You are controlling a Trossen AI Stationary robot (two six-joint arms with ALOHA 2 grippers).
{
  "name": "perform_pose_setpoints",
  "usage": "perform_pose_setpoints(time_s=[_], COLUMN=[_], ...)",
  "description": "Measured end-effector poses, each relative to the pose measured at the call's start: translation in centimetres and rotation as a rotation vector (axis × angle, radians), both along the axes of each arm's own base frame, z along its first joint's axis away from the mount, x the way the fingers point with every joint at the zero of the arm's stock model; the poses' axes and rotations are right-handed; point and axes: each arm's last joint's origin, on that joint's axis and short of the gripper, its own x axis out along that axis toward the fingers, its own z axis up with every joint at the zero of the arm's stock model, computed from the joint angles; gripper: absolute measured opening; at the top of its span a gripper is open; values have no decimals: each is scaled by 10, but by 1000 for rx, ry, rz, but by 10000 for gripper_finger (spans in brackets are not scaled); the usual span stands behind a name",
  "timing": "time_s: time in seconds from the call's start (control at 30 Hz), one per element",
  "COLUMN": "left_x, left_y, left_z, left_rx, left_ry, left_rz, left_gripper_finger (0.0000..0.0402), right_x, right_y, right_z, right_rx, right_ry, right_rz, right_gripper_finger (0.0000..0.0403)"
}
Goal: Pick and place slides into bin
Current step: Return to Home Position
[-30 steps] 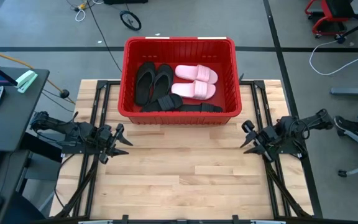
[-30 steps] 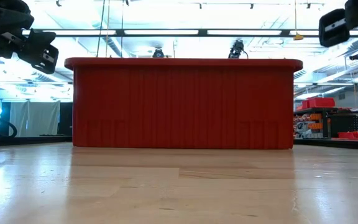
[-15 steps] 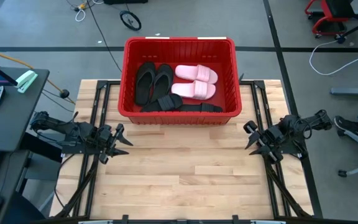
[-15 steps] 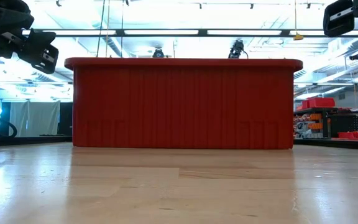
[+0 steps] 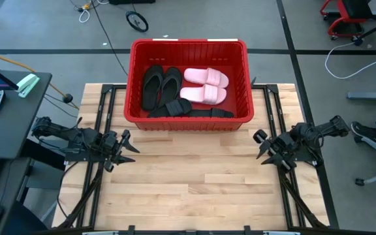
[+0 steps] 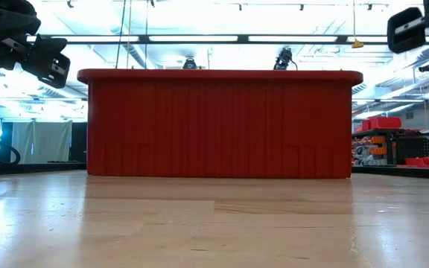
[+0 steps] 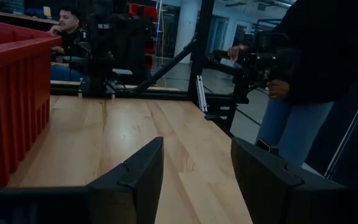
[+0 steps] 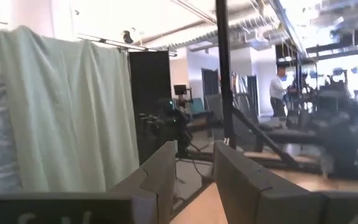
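A large rectangular red plastic bin with ribbed sides and a thick rim stands at the far end of the pale wooden bench, in the middle of its width. All six slides lie inside it. The two black thong flip-flops lie side by side in the left part of the bin. The two pale pink wide-strap slides lie beside them in the right part, one behind the other. The two black wide-strap slides lie in a row along the near wall of the bin, in front of the other four. No slide is on the bench.

The left arm is held well above the left edge of the bench, near the front left corner of the bin but apart from it. The left jaws stand apart and hold nothing; the wrist view shows bare wood between them. The right arm is at the right edge of the bench, opposite the left one and also apart from the bin. The right jaws are apart too, with a smaller gap, and they are empty.

In the left wrist view, a person in a dark top and blue jeans stands just beside the bench, and another person sits farther back. In the right wrist view, a pale green curtain hangs close by, and a person in a white shirt stands far away in the room.
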Motion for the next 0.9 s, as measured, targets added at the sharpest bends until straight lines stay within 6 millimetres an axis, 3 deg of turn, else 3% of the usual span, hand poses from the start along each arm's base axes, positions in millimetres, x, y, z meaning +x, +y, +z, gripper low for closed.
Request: perform_pose_setpoints(time_s=[0.5, 0.67, 0.9], left_x=[0, 0, 0], left_y=[0, 0, 0], left_z=[0, 0, 0], left_rx=[0, 0, 1], left_ry=[0, 0, 1], left_rz=[0, 0, 1], left_gripper_finger=[194, 187, 192], right_x=[5, 7, 7], right_y=[0, 0, 0], right_z=[-16, -29, -30], right_rx=[-94, -142, -184], right_ry=[50, 178, 158], right_rz=[-54, -82, -104], right_gripper_finger=[116, 116, 116])
